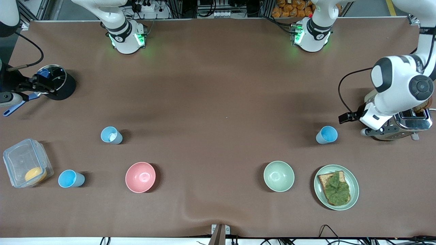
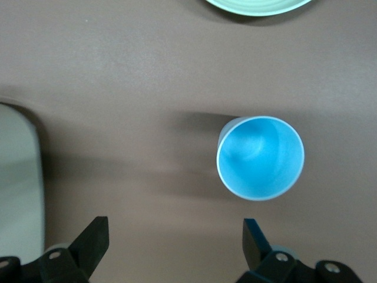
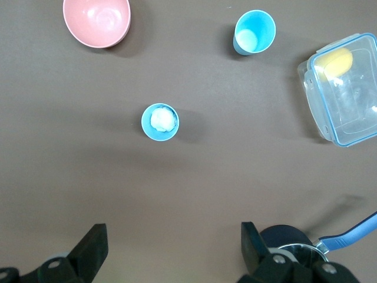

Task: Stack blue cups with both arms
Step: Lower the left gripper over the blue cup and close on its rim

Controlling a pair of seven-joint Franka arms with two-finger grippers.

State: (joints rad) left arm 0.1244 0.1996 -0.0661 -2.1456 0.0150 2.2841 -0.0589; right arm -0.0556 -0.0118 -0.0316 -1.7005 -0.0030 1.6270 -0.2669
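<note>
Two arms hovering, three blue cups standing apart on the table

Seen from the front camera, one blue cup (image 1: pixel 71 179) is standing at nine o'clock from the pink bowl (image 1: pixel 140 177), just beside the clear lidded box (image 1: pixel 20 160). The pale green bowl (image 1: pixel 278 176) and the plate (image 1: pixel 354 180) of toast are sitting toward the left arm's end. Farther back, the blue cup with the white bit (image 1: pixel 111 135) is standing at eleven o'clock from the pink bowl, and the third blue cup (image 1: pixel 327 134) is standing at one o'clock from the green bowl, near the toaster (image 1: pixel 414 119). The left tool (image 2: pixel 175 236) is hanging by the toaster with fingers spread, holding nothing and looking down on the third cup. The right tool (image 3: pixel 171 242) is hovering over the black pot (image 1: pixel 54 81), fingers likewise spread and empty.
</note>
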